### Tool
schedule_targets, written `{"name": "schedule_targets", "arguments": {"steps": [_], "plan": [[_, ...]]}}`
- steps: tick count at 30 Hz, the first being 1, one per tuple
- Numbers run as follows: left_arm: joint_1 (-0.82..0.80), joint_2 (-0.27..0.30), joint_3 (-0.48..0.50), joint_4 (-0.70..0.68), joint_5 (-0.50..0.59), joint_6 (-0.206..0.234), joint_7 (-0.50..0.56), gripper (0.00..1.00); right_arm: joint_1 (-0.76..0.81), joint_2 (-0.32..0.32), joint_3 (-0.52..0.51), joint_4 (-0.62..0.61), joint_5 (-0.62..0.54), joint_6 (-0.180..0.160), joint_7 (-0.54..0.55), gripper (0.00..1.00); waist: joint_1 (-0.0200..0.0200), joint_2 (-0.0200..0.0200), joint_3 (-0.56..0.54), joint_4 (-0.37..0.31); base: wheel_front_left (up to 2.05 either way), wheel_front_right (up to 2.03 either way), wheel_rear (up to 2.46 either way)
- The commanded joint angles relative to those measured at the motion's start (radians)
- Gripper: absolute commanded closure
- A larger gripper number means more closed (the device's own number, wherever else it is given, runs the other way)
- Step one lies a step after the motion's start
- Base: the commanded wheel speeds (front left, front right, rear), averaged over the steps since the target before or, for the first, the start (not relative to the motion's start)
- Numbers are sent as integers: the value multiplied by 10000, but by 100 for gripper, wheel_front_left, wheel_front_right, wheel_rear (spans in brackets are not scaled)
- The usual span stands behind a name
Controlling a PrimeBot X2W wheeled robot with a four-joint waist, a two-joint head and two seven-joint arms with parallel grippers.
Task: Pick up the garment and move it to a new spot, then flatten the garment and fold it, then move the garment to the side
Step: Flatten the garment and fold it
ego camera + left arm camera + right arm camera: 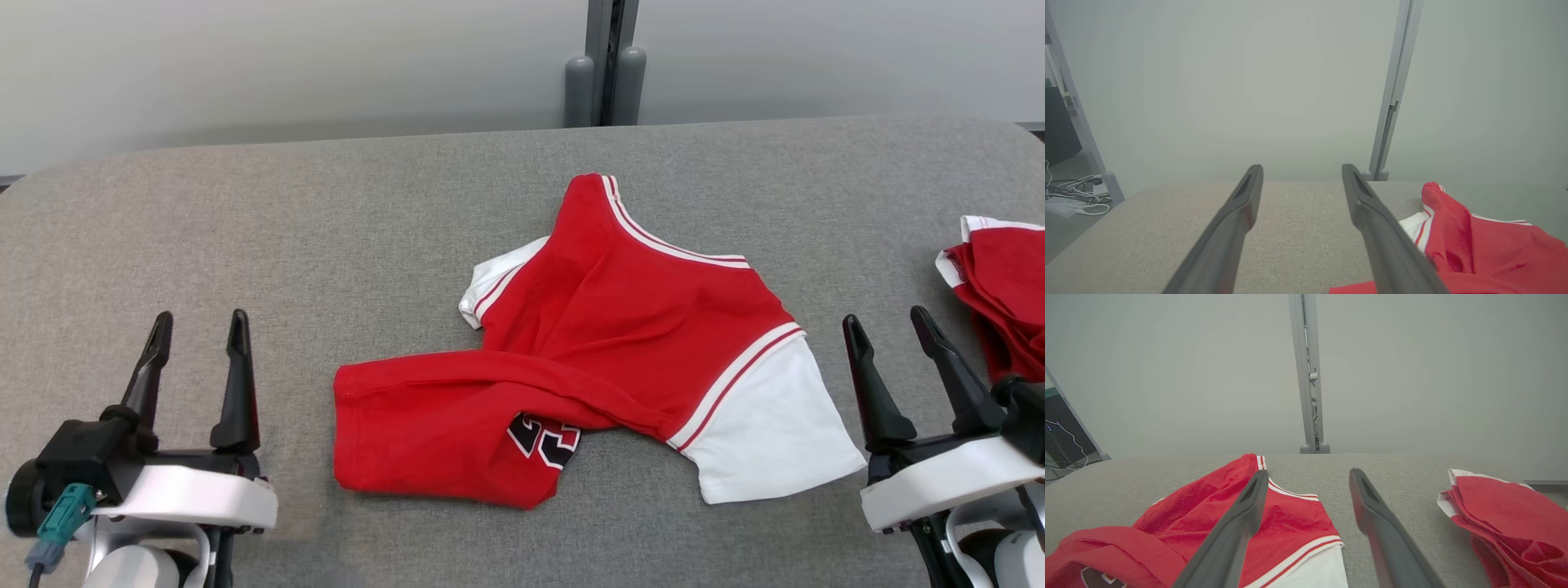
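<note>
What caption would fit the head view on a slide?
Both open, the left gripper and right gripper flank a crumpled red-and-white shirt on the grey table; a second red garment lies far right.

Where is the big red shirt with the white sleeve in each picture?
Head view: red jersey in the middle.
Left wrist view: red jersey at bottom right.
Right wrist view: red jersey at bottom left.
Shared landmark: the grey post at the back.

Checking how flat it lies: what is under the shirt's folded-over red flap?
Part of a black-and-white print peeks out below the flap of the shirt; the rest of the print is covered. Under it all lies the grey table.
</note>
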State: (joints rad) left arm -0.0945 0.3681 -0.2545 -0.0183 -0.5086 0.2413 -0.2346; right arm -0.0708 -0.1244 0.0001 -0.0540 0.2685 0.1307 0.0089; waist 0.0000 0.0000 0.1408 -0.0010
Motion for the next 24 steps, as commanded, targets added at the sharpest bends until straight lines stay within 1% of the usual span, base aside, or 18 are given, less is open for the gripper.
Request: {"name": "schedule_targets", "arguments": {"steps": [1,8,24], "plan": [[62,165,20,86,135,65,21,0,147,-43,-26,-9,-76,2,24,0,0,0,-34,-29,0,0,0],[574,489,28,28,217,161,106,0,270,-53,-45,9,-142,2,40,0,0,0,-105,-93,0,0,0],[600,435,-78,-348,33,378,529,0,166,4,-107,-129,-112,2,27,0,0,0,-9,-109,0,0,0]]}}
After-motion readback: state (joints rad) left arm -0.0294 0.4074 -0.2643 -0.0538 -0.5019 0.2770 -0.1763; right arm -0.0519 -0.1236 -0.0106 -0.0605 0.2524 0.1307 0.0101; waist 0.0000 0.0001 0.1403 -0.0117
